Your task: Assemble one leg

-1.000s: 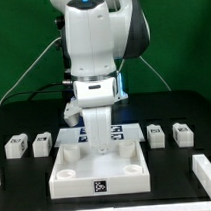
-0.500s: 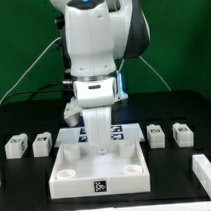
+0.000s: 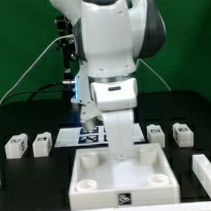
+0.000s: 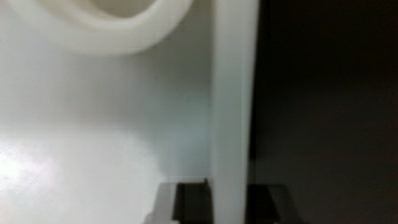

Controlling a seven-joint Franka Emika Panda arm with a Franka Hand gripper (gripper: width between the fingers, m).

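My gripper (image 3: 118,153) stands upright over the far rim of the large white square panel (image 3: 128,184) with raised corner knobs. In the wrist view the gripper (image 4: 231,205) has its two dark fingers on either side of the panel's thin wall (image 4: 231,110), shut on it. Several legs, small white blocks with tags, lie on the black table: two at the exterior view's left (image 3: 16,147) (image 3: 42,145), and two at the right (image 3: 155,136) (image 3: 182,134). None is held.
The marker board (image 3: 87,135) lies flat behind the panel, partly hidden by the arm. Another white part (image 3: 206,174) sits at the exterior view's right edge. A green wall and cables stand behind.
The arm and the white panel have shifted together toward the exterior view's right and a little nearer the camera. The marker board is now uncovered at the left of the arm.
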